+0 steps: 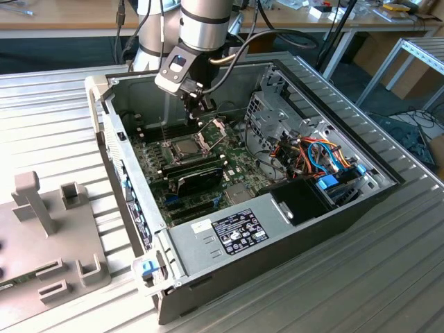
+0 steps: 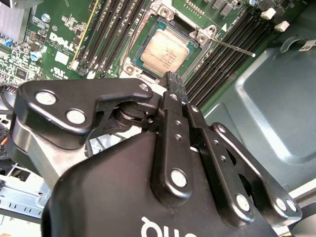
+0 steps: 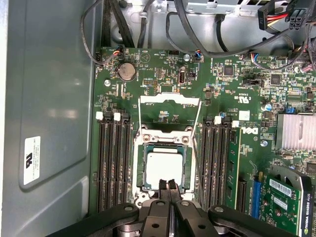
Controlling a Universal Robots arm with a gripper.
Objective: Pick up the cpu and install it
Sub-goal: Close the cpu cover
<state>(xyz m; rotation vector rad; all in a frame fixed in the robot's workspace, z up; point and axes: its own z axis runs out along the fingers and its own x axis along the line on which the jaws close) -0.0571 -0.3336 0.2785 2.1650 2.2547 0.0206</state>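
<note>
The cpu [image 1: 186, 147] is a small silver-grey square lying flat in the motherboard socket, also seen in both wrist views [image 2: 165, 49] [image 3: 164, 168]. The hinged socket frame [image 1: 214, 128] [image 3: 168, 111] stands swung open beside it. My gripper [image 1: 198, 105] hangs just above the socket inside the open computer case. Its black fingers are pressed together with nothing between them, and the tips [image 3: 168, 185] [image 2: 173, 83] sit over the cpu's near edge. Whether the tips touch the chip cannot be told.
Memory slots [image 3: 113, 163] flank the socket on both sides. A black expansion card [image 1: 198, 177], the power supply [image 1: 232, 232], a drive cage [image 1: 277, 111] and coloured cables [image 1: 319, 156] crowd the case. A grey fixture [image 1: 48, 229] stands at the exterior view's left.
</note>
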